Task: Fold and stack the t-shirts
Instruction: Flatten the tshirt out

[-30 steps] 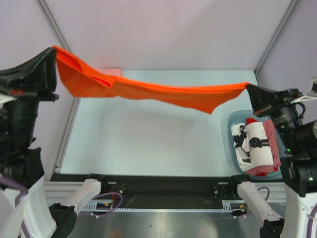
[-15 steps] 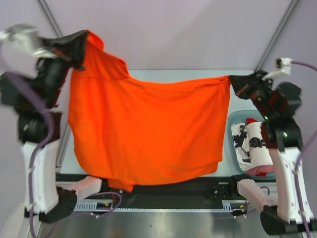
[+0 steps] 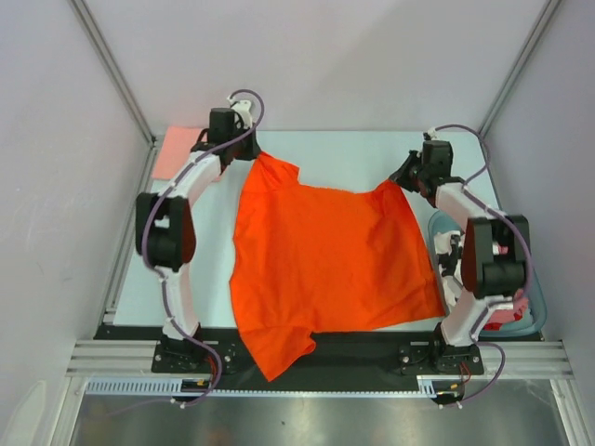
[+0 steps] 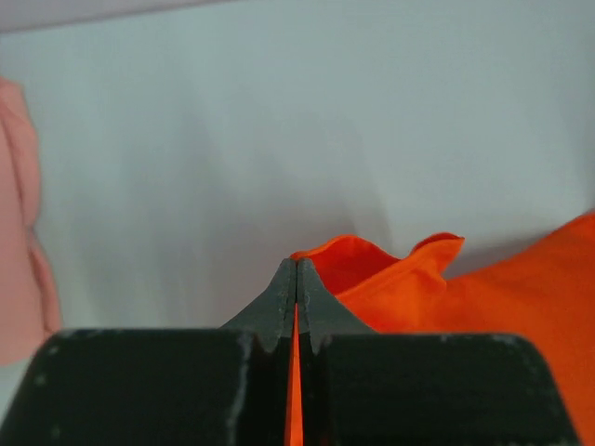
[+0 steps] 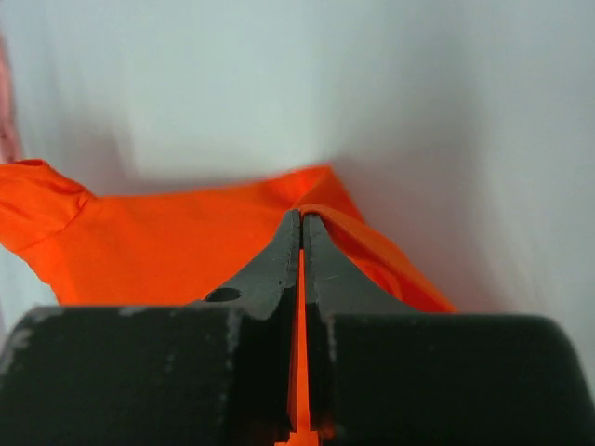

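An orange t-shirt (image 3: 325,265) is spread out with its near part on the pale table, its near sleeve hanging over the front edge. My left gripper (image 3: 253,153) is shut on its far left corner, a little above the table; orange cloth (image 4: 390,279) shows between the jaws. My right gripper (image 3: 402,178) is shut on the far right corner, also a little above the table; the cloth (image 5: 186,242) shows in the right wrist view. A folded pink shirt (image 3: 177,149) lies at the far left, seen also in the left wrist view (image 4: 19,223).
A blue bin (image 3: 437,228) at the right edge holds several crumpled shirts, white-and-black (image 3: 453,265) and red (image 3: 507,311). Cage posts rise at the far corners. The black front rail (image 3: 372,344) runs along the near edge.
Both arms swung the orange shirt from stretched in the air forward and down; its near part now lies on the table, with both grippers still holding up its far corners.
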You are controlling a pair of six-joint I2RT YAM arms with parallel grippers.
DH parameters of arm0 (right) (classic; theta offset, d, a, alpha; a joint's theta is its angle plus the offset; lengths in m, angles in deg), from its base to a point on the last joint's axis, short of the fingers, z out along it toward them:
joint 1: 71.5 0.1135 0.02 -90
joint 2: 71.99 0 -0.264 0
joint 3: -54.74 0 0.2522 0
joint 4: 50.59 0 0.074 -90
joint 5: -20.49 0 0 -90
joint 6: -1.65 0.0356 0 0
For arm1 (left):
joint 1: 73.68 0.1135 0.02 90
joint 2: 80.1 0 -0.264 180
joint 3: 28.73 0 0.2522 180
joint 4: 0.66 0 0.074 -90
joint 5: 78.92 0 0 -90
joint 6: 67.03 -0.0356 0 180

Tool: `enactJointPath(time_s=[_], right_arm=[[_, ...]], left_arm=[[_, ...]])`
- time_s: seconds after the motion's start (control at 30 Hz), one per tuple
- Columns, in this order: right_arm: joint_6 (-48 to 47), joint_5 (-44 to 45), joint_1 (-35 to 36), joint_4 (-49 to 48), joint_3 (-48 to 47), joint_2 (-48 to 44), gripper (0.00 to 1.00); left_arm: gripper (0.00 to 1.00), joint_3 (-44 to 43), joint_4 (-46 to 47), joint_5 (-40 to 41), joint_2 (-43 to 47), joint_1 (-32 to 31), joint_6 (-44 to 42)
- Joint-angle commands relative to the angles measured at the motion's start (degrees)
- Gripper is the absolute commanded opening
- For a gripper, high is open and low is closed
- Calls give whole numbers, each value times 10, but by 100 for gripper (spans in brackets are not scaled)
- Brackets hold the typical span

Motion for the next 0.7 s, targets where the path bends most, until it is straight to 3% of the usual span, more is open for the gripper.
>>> enactJointPath(time_s=[0.0, 0.13, 0.33, 0.67], right_arm=[[-16, -2, -13, -70, -65, 73, 0], [-29, -11, -23, 9, -183, 184, 0], [-46, -13, -37, 99, -286, 257, 0], [-62, -39, -52, 160, -413, 340, 0]], left_arm=[[0, -92, 25, -12, -91, 17, -21], [0, -200, -13, -13, -169, 25, -10], [0, -219, -22, -9, -199, 31, -5], [0, -258, -50, 15, -206, 55, -6]])
